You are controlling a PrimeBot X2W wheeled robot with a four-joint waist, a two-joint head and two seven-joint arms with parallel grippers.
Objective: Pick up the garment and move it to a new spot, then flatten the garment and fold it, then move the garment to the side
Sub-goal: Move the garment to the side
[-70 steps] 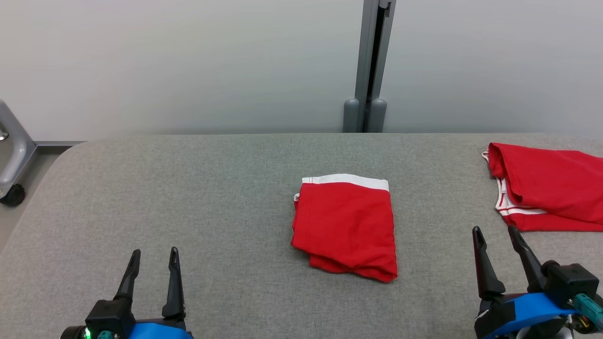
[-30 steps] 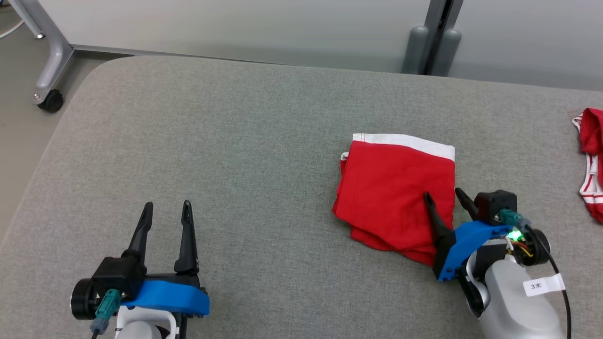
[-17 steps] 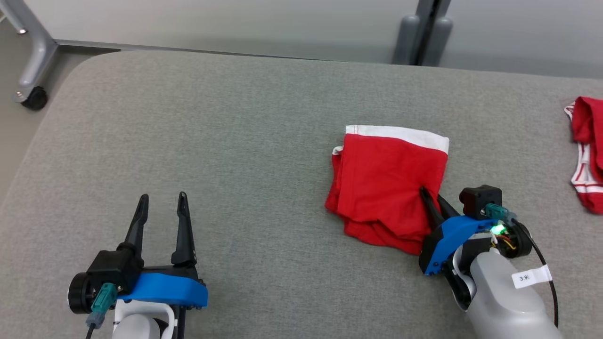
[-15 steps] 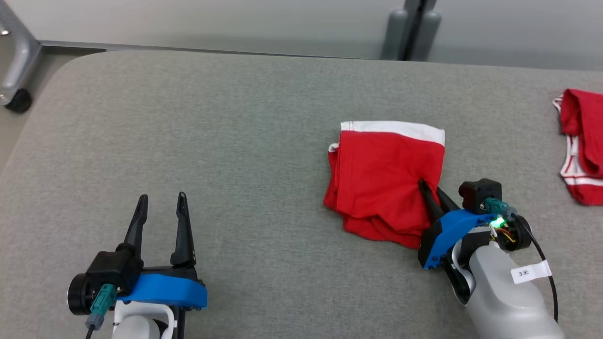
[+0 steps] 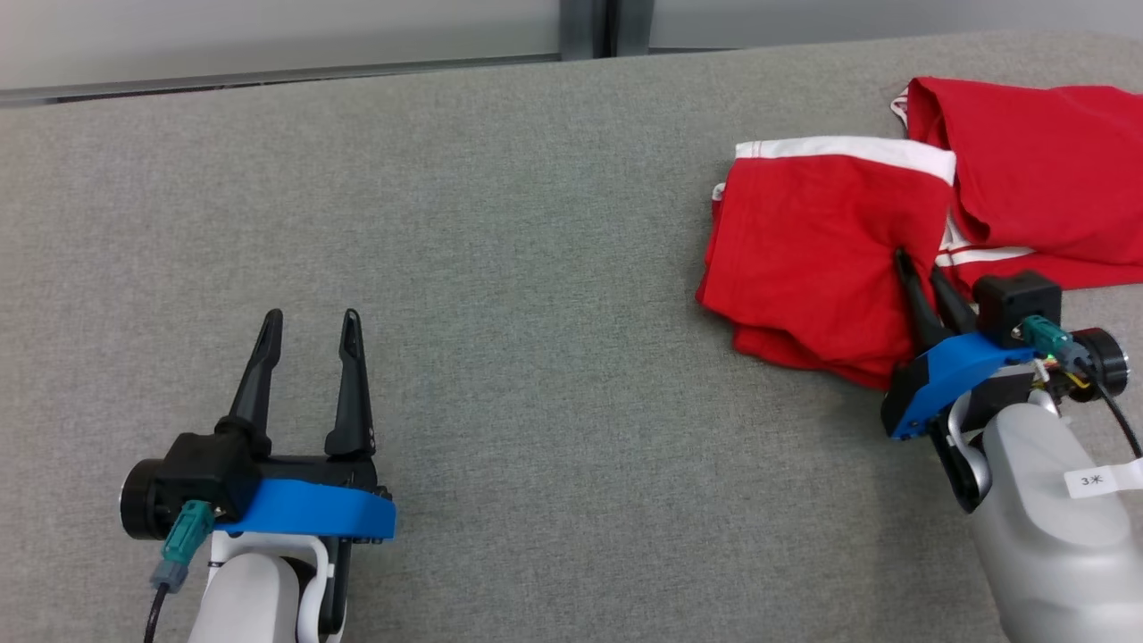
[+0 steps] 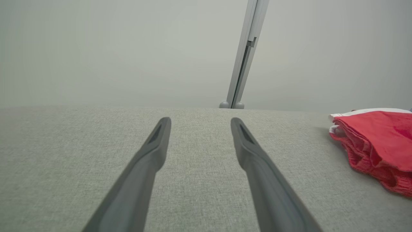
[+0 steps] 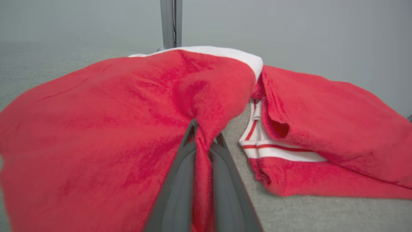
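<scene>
Open grey table (image 5: 500, 223) stretches left of two red garments, its far edge by the wall (image 5: 268, 36). The folded garment (image 5: 804, 241) lies at the right, seemingly overlapping the second garment (image 5: 1054, 170). Of two grippers, the right gripper (image 5: 918, 263) clamps its right edge, and the left gripper (image 5: 312, 315) stands spread wide, holding nothing.

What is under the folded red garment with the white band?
Grey table shows around the folded garment; anything beneath it is covered. The right end effector pinches its edge.

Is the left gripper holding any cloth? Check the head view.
No: the left gripper is open over the grey table, apart from the red garment.
</scene>
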